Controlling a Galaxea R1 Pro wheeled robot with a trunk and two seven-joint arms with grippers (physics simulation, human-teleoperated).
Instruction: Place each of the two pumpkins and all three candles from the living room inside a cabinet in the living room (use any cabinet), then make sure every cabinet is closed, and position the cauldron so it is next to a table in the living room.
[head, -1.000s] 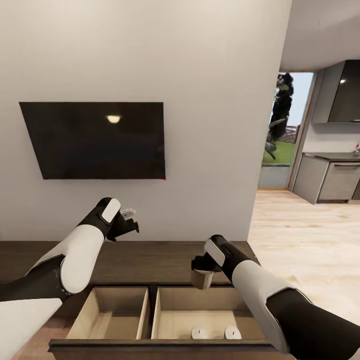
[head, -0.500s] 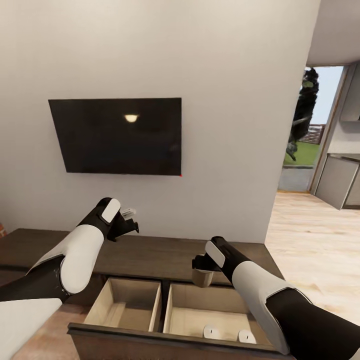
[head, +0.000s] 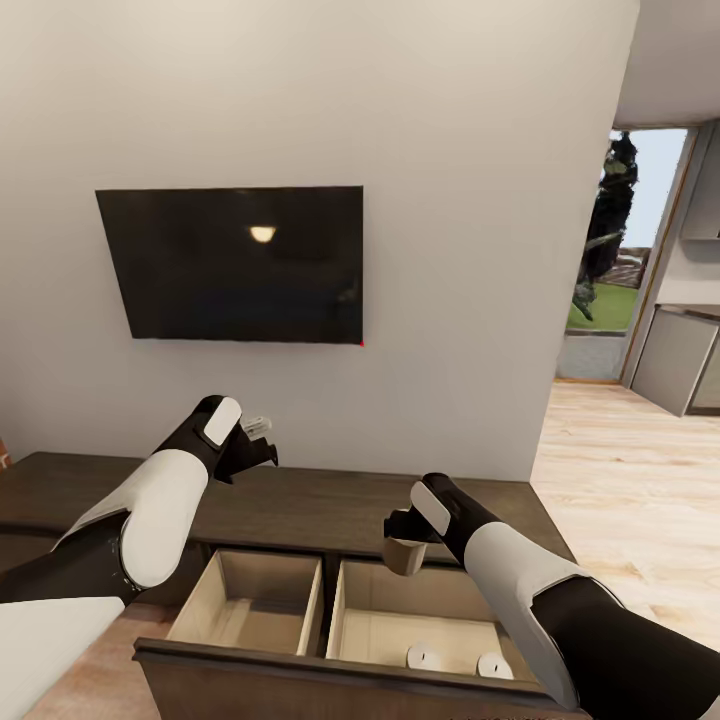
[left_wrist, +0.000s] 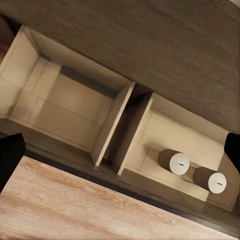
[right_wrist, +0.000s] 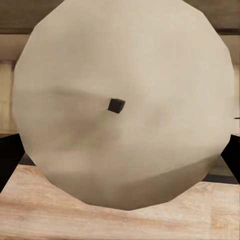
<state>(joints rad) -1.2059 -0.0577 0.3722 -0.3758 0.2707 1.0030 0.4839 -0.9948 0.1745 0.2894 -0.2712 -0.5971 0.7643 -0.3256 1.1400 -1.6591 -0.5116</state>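
Overhead, the right gripper (head: 404, 545) clamps a candle (head: 404, 556) above the cabinet (head: 330, 505)'s open drawer (head: 400, 625), apparently to join two candles (head: 424, 656) at five o'clock; the left gripper (head: 262, 440) hovers, fingers spread, empty. Left wrist: both stored candles (left_wrist: 174, 161) lie side by side. Right wrist: the held candle (right_wrist: 122, 102) faces the lens.

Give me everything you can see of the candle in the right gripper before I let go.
The candle is a short, stubby cylinder, matte grey-tan, held in the right gripper above the open drawer of the cabinet. It hangs over the right-hand compartment, apart from the two candles lying there. From the right wrist view, its flat pale end face is a faceted disc with a small dark wick at the centre. Dark fingers flank it on both sides.
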